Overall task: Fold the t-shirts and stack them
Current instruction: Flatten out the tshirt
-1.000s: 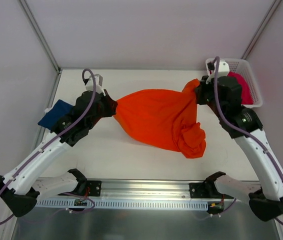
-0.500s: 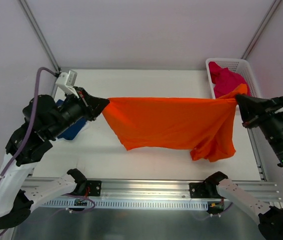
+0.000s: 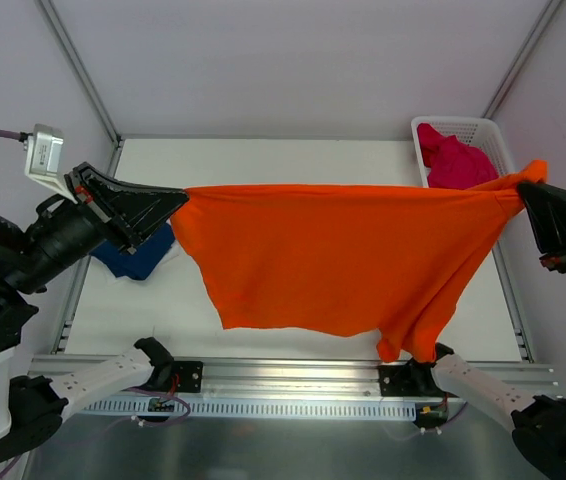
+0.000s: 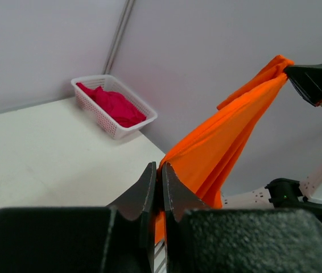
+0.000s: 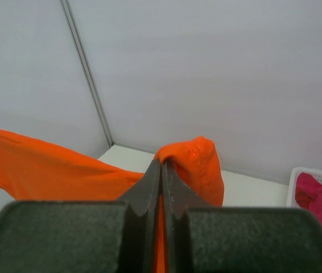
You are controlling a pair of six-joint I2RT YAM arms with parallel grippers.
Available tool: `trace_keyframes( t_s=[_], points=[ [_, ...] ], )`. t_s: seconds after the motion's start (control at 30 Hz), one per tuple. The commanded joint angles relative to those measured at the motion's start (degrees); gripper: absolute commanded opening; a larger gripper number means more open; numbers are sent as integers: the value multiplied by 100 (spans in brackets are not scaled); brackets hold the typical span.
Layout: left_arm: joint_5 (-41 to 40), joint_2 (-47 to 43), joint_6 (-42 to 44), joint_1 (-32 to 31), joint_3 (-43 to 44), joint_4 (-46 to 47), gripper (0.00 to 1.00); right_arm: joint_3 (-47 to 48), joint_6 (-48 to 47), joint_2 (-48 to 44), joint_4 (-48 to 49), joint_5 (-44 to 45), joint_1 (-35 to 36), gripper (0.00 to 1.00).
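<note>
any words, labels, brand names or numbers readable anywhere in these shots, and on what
None can be read.
The bright orange cloth t-shirt, held up and spread wide, is plain, with no print or tag showing.
The magenta pink shirt, its white plastic mesh basket and the navy blue shirt show no lettering.
Parts on the front metal rail are too small to show any marking.

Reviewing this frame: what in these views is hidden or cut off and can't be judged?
- Top view: navy t-shirt mostly behind the left gripper; fold state unclear.
- Top view: table under the orange t-shirt, covered by the cloth.
- Top view: magenta t-shirt in the basket, lower part behind the orange cloth.
- Top view: right gripper, its arm cut off by the right edge.
</note>
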Motion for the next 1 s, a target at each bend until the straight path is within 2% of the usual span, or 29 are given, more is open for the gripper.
trace_keyframes(
  t_s=[0.0, 0.13, 0.37, 0.53, 0.6, 0.73, 0.93, 0.97],
  points=[
    [361, 227, -6, -14, 454, -120, 0, 606, -162, 140, 51, -75, -46, 1],
    [407, 219, -121, -14, 324, -129, 0, 134, -127, -79, 156, 3, -73, 0],
    [-806, 253, -15, -14, -449, -137, 0, -1817, -223, -431, 823, 688, -73, 1],
    [-2151, 631, 240, -14, -669, -129, 0, -3206, -267, -274, 1403, 1154, -73, 1],
    [-2405, 947, 292, -14, -748, -129, 0, -3540, -250, -46, 1720, 1347, -73, 1],
    [-3758, 1562, 301, 13, -968, -102, 0, -4165, -153, 508, 2326, 1340, -169, 1],
    [-4058, 2485, 64, 460, -1547, 283, 0, -4377, 14, 1878, 2949, 953, -723, 0],
    [-4146, 2747, -75, 731, -1723, 519, 0, -4307, -47, 2550, 3178, 1022, -836, 0]
  ],
)
